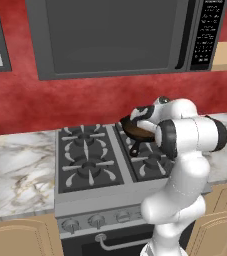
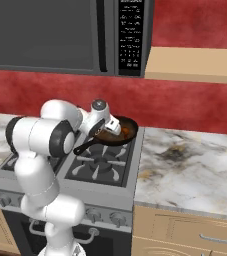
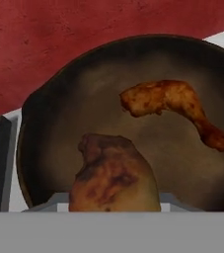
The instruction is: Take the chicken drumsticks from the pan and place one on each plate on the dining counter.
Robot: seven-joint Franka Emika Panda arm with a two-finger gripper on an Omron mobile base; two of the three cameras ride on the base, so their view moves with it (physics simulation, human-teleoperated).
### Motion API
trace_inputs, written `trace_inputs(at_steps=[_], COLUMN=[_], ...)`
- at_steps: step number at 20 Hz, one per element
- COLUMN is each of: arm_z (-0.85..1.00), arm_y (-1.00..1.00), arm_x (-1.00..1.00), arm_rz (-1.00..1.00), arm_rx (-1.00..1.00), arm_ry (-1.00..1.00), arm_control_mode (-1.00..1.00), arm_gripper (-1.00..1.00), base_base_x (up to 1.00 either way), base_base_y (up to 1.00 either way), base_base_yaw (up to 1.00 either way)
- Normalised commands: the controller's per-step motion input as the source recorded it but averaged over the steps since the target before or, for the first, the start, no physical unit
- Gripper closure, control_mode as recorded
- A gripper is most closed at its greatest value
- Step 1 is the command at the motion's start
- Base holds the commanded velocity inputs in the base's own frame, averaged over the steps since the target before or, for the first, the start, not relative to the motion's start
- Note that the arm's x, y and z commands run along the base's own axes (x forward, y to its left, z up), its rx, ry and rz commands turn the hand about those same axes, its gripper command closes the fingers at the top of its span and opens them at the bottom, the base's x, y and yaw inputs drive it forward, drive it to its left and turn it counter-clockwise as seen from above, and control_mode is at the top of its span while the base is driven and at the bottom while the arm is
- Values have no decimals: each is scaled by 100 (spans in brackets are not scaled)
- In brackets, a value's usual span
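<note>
The dark round pan [image 3: 74,108] sits on the stove's back right burner, its black handle [image 2: 85,146] pointing toward me. Two chicken drumsticks are in the hand view. One drumstick [image 3: 175,105] lies on the pan's brownish floor, to the upper right. The other drumstick [image 3: 114,173] looms large and close, between my fingers. My gripper [image 3: 114,200] hangs just over the pan [image 1: 134,131] and is shut on this near drumstick; pale finger edges flank it. In the right base view the hand [image 2: 112,125] sits above the pan's rim [image 2: 130,121]. The plates and the dining counter are out of view.
A grey stove [image 1: 87,160] with four burners stands below. A microwave [image 1: 110,35] hangs low over it. Marble worktop [image 2: 190,170] runs to both sides, with a red wall [image 1: 35,100] behind. A wooden shelf [image 2: 195,65] juts out at the right.
</note>
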Motion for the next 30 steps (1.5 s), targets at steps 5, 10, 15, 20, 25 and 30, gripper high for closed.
trace_inputs(at_steps=[5,10,15,20,25,30], arm_z=[77,56,38,20,15,8], arm_y=[-4,-6,0,0,0,0], arm_x=[-37,-69,-98,-100,-96,-75], arm_rz=[4,5,2,0,0,0], arm_rx=[0,0,0,-1,-1,-5], arm_ry=[3,2,0,7,2,18], arm_control_mode=[-100,-100,-100,-100,-100,-100], arm_gripper=[100,100,100,100,100,100], base_base_x=[0,0,0,0,0,0], base_base_y=[0,0,0,0,0,0], base_base_yaw=[0,0,0,0,0,0])
